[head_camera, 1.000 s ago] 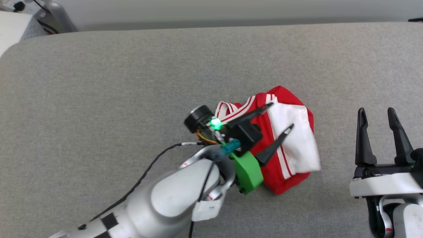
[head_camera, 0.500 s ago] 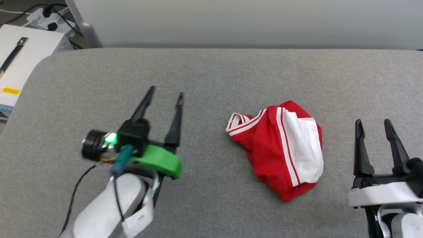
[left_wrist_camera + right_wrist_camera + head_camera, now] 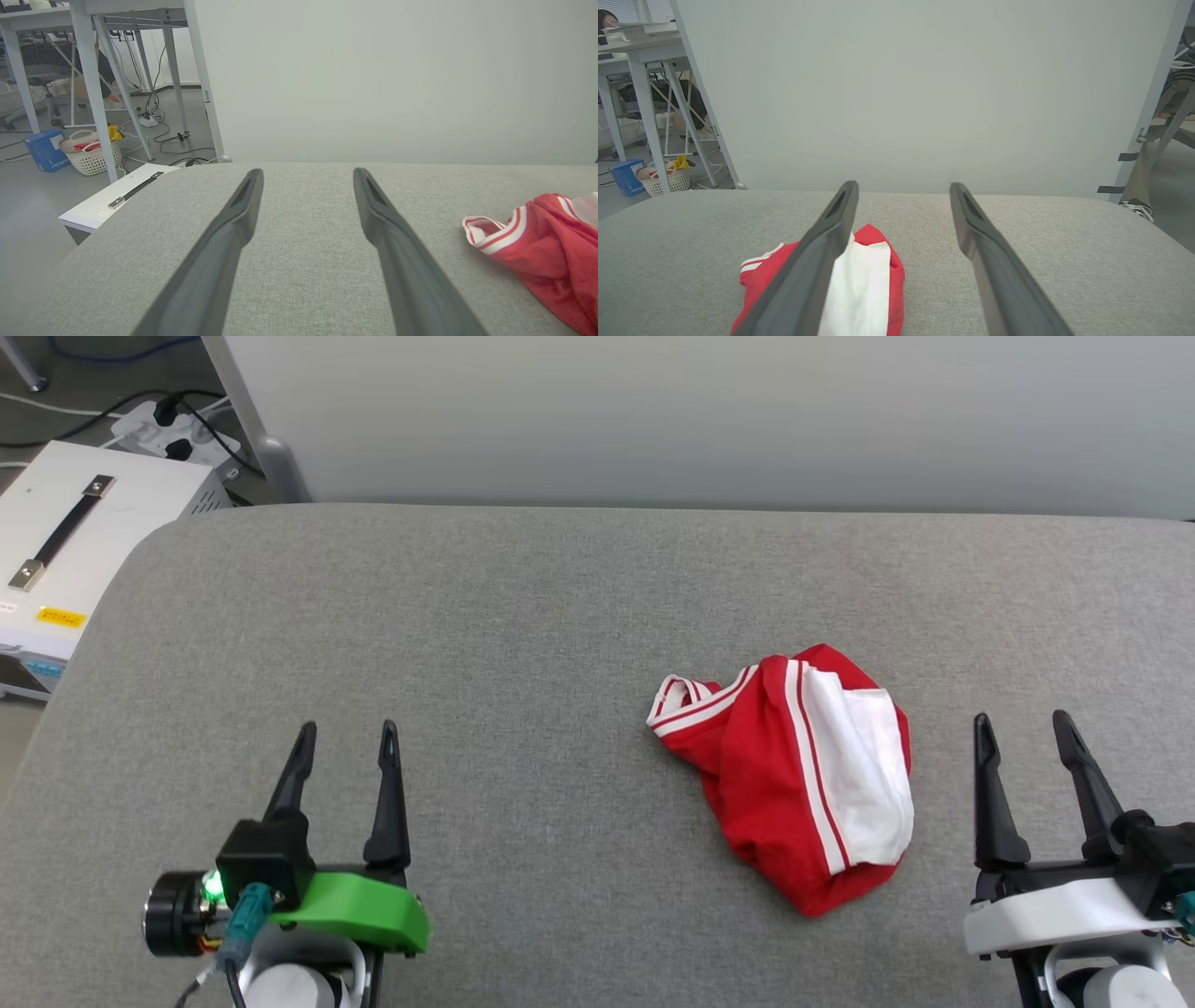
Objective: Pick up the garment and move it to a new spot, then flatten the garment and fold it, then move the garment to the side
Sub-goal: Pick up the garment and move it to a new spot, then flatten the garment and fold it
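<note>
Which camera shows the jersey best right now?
The head view: the whole garment lies bunched on the grey pad, nothing covering it. The left wrist view catches its striped end, cut off at the frame's right edge. In the right wrist view a finger of the right tool crosses it.

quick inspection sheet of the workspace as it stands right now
surface: grey fabric tabletop, flat
job's things: garment, red and white, bunched in a heap right of centre
clutter: nothing seen
grippers: left gripper open, empty, apart from the garment; right gripper open, empty, just right of the garment
cables: floor cables and power strip beyond the tabletop's far left corner
surroundings: white case, pale wall panel, basket on the floor
</note>
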### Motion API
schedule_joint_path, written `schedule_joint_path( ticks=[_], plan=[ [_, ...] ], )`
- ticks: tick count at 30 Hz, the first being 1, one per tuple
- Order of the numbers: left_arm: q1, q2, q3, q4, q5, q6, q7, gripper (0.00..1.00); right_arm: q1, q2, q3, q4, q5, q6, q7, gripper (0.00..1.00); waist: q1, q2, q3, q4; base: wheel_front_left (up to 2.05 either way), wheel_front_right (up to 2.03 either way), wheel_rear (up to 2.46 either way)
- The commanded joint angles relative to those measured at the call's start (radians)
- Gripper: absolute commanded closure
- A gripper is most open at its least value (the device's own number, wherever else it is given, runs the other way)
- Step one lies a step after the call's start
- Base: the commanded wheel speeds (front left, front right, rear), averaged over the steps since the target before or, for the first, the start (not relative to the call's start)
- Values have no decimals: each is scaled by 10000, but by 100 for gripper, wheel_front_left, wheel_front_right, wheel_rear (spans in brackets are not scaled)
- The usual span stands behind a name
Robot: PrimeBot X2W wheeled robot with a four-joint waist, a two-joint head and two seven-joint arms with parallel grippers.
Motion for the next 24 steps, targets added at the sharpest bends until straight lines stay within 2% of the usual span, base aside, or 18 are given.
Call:
schedule_joint_path(
  ticks=[1,11,24],
  plan=[
    [273,-201,189,96,201,-207,-58,0,148,-26,57,62,-100,65,-47,0,1,0,-56,-16,0,0,0],
    [995,-1222,1321,442,1248,-1321,-58,0,496,-26,312,425,-184,65,-47,0,1,0,-234,-53,0,0,0],
    [1136,-1918,2214,595,2048,-2198,-58,0,565,-26,385,672,-208,65,-48,0,1,0,-258,5,0,0,0]
  ],
)
